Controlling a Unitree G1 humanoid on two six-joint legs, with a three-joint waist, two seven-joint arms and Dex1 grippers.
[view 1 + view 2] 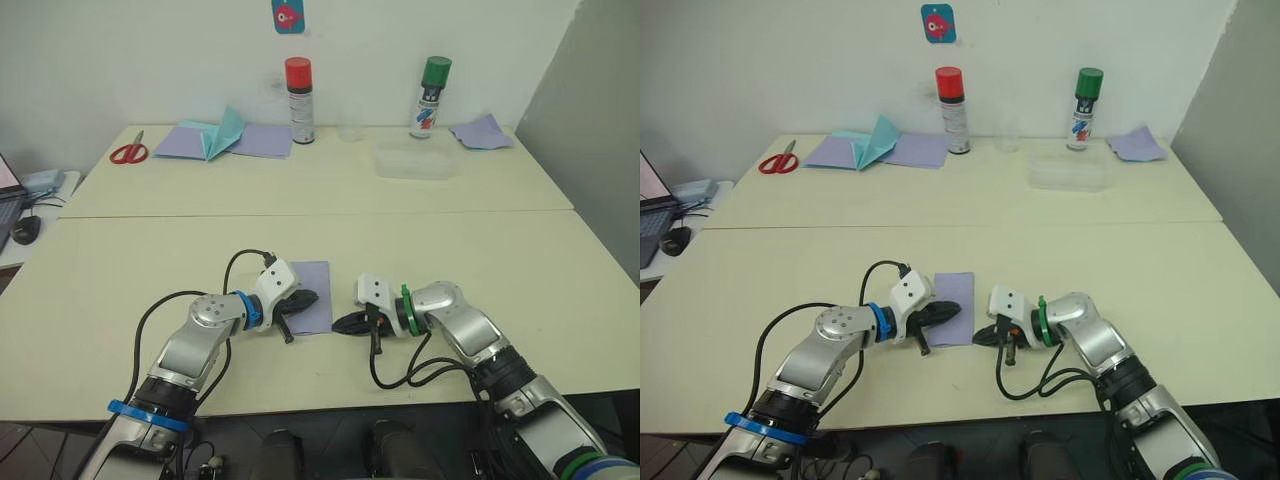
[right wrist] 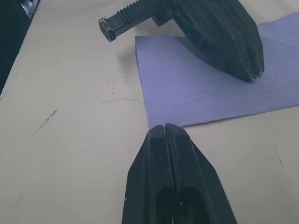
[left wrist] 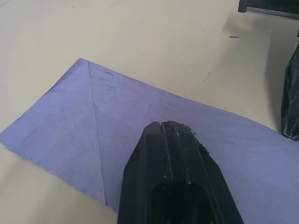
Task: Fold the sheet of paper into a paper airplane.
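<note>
Left gripper (image 1: 303, 298): fingers pressed together, nothing between them, tip resting on the sheet of paper (image 1: 312, 296) near its middle. In the left wrist view the closed fingertips (image 3: 169, 127) sat directly on the paper surface.

Right gripper (image 1: 345, 323): fingers likewise together, holding nothing. Tip lay on the bare worktop (image 1: 480, 250) just beside the sheet's near corner on the robot's right; whether it touched the edge could not be told.

Sheet: pale lavender, lying flat near the front edge of the worktop, between the two grippers. One long diagonal crease ran from a corner across the sheet, with fainter lines beside it. Edges slightly rough. No flap raised.

Far side of the worktop: red-handled scissors (image 1: 129, 152), more lavender sheets with a teal folded paper (image 1: 222, 133) on them, a red-capped spray can (image 1: 299, 100), a green-capped spray can (image 1: 431, 97), a clear plastic box (image 1: 415, 160), one more lavender sheet (image 1: 481, 131) at the far right.
</note>
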